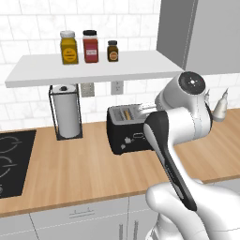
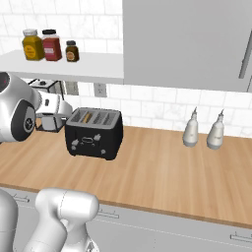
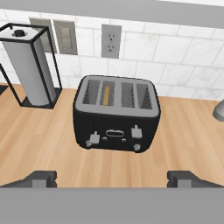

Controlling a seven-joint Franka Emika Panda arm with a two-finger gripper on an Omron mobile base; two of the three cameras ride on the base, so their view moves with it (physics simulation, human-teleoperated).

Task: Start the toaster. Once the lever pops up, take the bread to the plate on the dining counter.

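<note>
**Toaster — dead ahead of open jaws, levers facing the hand**

Black boxy toaster with grey metal slotted top point(image 3: 116, 114) stands on the light-wood wall counter point(image 3: 48, 148), front face toward the hand. Gripper point(image 3: 112, 179) is above and in front of it, well apart, fingers spread wide with nothing between them.

- Toaster's long axis runs side to side across the hand view; two light lever tabs sit on its front, left one point(image 3: 93, 139) lower than the right one point(image 3: 136, 131).
- Thin golden-brown bread slice point(image 3: 106, 95) stands on edge in the second slot from the left, so I'd judge the left lever is the one to press — move is forward and down.
- Left of the toaster: white paper-towel roll in a black wire frame point(image 3: 30, 72). Behind it: white tiled wall with a grey outlet point(image 3: 111, 40).
- Toaster body looks smooth, rounded corners; a lever is a small target.
</note>
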